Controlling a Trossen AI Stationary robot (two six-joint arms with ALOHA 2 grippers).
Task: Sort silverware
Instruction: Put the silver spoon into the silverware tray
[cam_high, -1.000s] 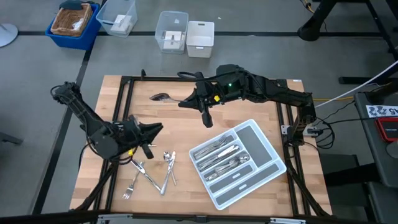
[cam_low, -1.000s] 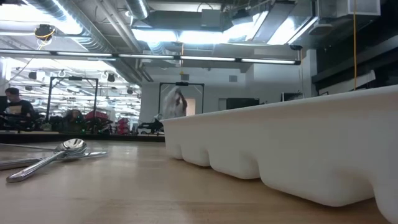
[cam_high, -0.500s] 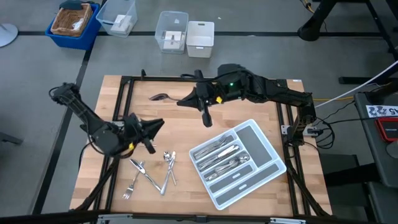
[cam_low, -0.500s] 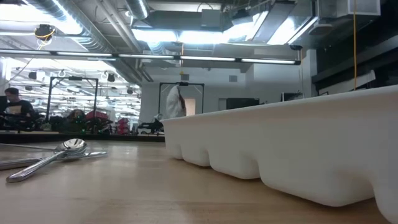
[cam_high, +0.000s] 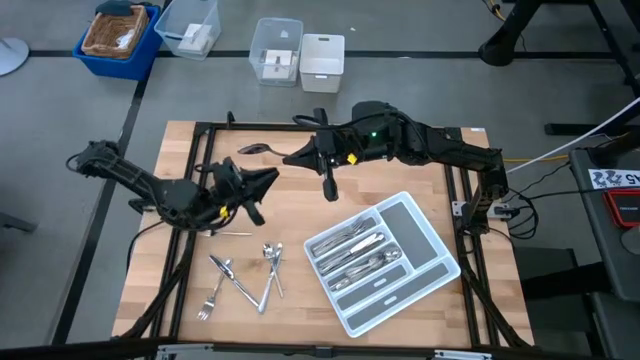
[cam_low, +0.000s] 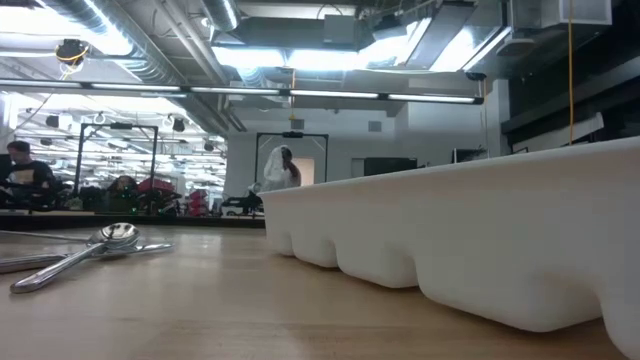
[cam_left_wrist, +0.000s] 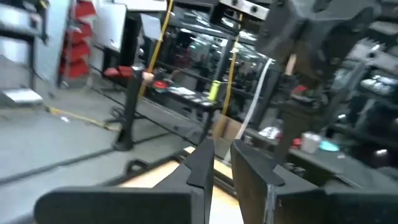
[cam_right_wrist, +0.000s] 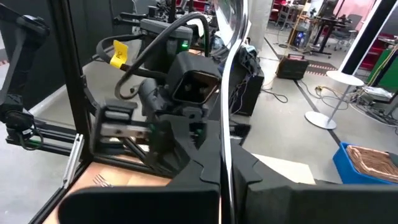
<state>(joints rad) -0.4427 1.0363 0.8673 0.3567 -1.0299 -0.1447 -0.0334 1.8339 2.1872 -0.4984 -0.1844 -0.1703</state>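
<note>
The right gripper (cam_high: 296, 156) hangs over the far middle of the table, its fingers (cam_right_wrist: 205, 171) pressed together on the handle of a spoon (cam_high: 255, 149); the bowl of that spoon juts out past the fingertips toward the table's far left part, and in the right wrist view the shiny handle runs up between the two dark fingers. The left gripper (cam_high: 268, 178) is raised just near it, above the left half of the wooden table (cam_high: 300, 215), pointing toward the right gripper. In the left wrist view its fingers (cam_left_wrist: 202, 163) stand a narrow gap apart, and nothing can be seen between them; whether they hold anything cannot be told.

A single thin piece of silverware (cam_high: 232, 233) lies flat just in front of the left gripper. Nearer the front edge, a loose cluster of forks and spoons (cam_high: 245, 278) lies crossed over one another. To its right sits the light grey compartmented tray (cam_high: 428, 236), set at an angle, with sorted cutlery (cam_high: 355, 255) lying in its long compartments. The low view shows one spoon and other silverware resting on the wood beside the tray's pale wall (cam_low: 480, 245).
</note>
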